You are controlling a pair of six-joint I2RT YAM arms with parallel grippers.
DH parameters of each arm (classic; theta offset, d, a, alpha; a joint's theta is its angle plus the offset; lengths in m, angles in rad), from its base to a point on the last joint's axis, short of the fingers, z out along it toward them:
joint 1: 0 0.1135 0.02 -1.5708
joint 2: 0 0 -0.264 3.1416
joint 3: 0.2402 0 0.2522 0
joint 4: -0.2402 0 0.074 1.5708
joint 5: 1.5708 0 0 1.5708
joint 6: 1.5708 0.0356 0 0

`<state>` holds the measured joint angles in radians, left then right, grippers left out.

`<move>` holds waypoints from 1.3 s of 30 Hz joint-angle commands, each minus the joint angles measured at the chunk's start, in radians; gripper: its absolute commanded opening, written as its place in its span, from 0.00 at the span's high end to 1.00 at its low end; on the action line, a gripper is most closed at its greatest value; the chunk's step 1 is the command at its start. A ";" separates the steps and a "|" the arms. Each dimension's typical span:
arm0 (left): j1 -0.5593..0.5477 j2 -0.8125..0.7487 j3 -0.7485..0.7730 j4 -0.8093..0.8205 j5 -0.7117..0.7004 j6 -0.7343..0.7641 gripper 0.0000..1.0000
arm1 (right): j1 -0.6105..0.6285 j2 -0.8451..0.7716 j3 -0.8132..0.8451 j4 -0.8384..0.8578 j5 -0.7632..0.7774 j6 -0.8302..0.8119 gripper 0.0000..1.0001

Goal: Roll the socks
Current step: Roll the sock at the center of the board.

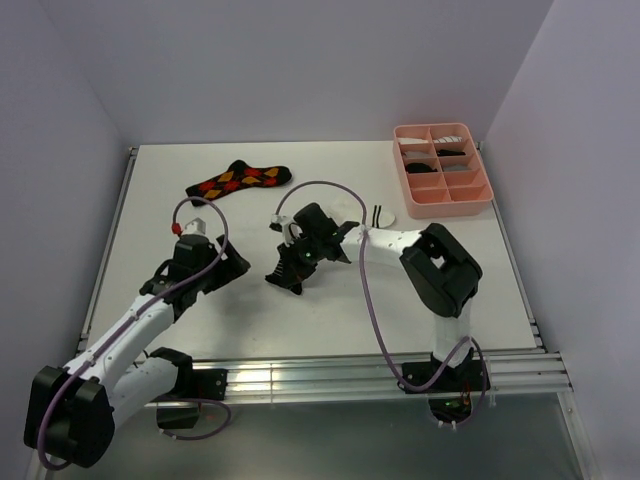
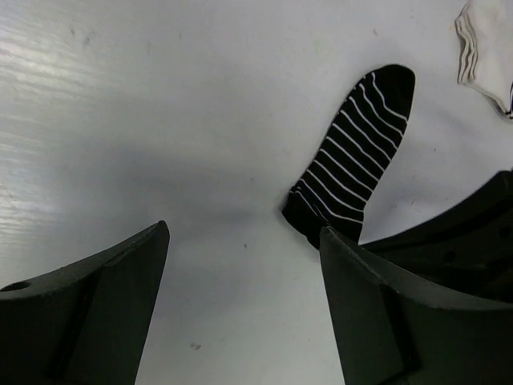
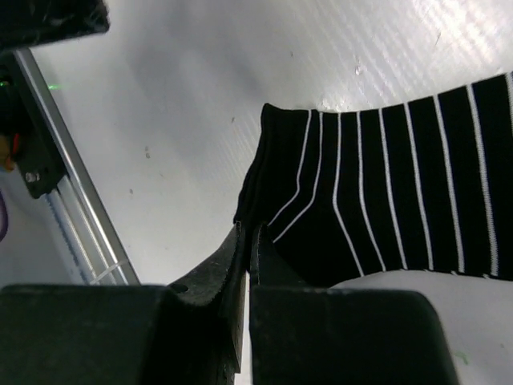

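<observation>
**Right gripper clamped on the striped sock, left gripper spread beside it**

The right gripper (image 3: 244,233) has its fingers pressed tight together, and a corner of the black sock with thin white stripes (image 3: 385,192) runs in between them. The fingers cover that corner, so it is hard to make out how much fabric they hold. The rest of the sock lies flat on the white table (image 1: 400,300), and the right wrist view cuts off its far end. From above, the right arm's wrist covers most of this sock, leaving only a dark shape near the middle of the table.

The left gripper (image 2: 244,233) is spread wide with only bare table between its fingers. It sits just left of the striped sock. One of its fingers blocks the sock's near end in its own view, and a dark part of the right gripper shows behind that finger.

There are three socks:
- **Striped sock:** held at one corner by the right gripper.
- **Short white sock with black cuff stripes (image 1: 381,215):** just beyond the right arm's forearm, partly cut off in the left wrist view.
- **Black sock with red, orange and yellow argyle diamonds (image 1: 238,180):** lying alone toward the back left, well apart from both grippers.

One pink plastic compartment tray (image 1: 450,207) stands at the back right corner. Some of its cells hold dark and pale things too small to identify.
</observation>
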<state>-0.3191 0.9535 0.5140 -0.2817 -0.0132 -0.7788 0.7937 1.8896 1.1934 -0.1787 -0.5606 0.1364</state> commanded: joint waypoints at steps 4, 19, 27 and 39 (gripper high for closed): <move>-0.046 0.036 -0.035 0.067 0.018 -0.074 0.21 | -0.056 0.081 0.026 0.045 -0.162 0.064 1.00; -0.126 0.152 -0.012 0.068 0.018 -0.030 0.25 | -0.174 0.192 -0.022 0.203 -0.372 0.224 1.00; -0.163 0.289 0.076 0.075 0.018 0.058 0.25 | -0.208 0.213 -0.066 0.308 -0.446 0.318 1.00; -0.169 0.461 0.256 0.068 0.074 0.531 0.31 | -0.212 0.229 -0.017 0.187 -0.420 0.253 1.00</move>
<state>-0.4824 1.3903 0.7235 -0.2440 0.0170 -0.4644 0.5861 2.1014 1.1416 0.0425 -0.9733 0.4213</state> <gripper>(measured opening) 0.698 0.024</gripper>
